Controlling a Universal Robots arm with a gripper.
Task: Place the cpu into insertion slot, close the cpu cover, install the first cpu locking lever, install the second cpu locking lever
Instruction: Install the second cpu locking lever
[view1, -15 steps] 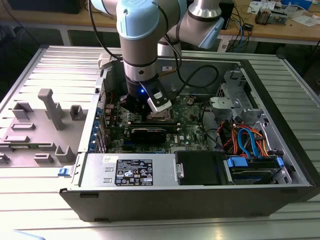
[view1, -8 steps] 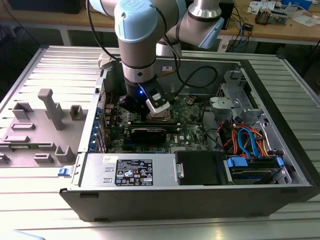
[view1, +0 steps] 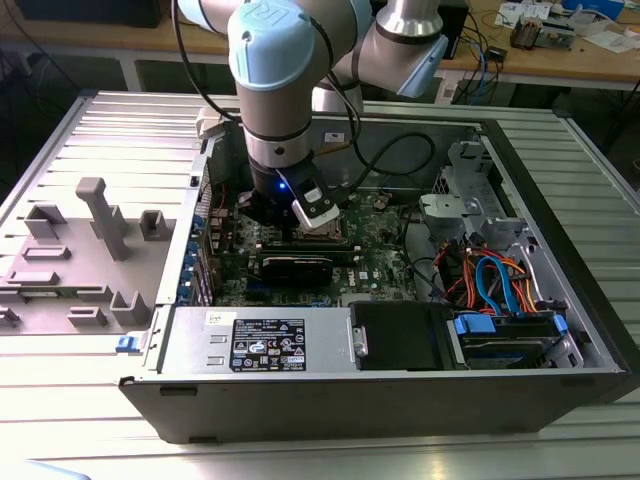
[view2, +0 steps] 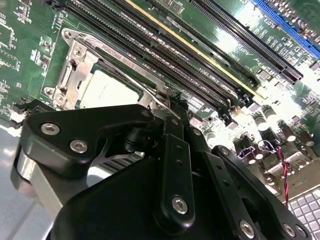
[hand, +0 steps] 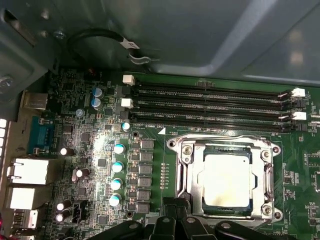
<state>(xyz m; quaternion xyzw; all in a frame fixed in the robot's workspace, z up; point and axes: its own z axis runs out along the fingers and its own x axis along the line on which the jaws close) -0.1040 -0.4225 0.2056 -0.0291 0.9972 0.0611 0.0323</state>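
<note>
One arm is seen reaching straight down into the open computer case (view1: 560, 300) at the centre of the exterior view, wrist vertical, gripper (view1: 300, 228) low over the green motherboard (view1: 385, 262). In both wrist views the cpu (hand: 227, 180) is seated in the insertion slot (hand: 186, 172), framed by the cpu cover (hand: 267, 175). The fingers are together. Memory slots (hand: 210, 107) are seen just beside the socket.

The black hand (view2: 172, 107) hangs just over the socket, where the cpu (view2: 107, 92) lies under the cover (view2: 82, 55), beside long memory slots (view2: 165, 45).
</note>
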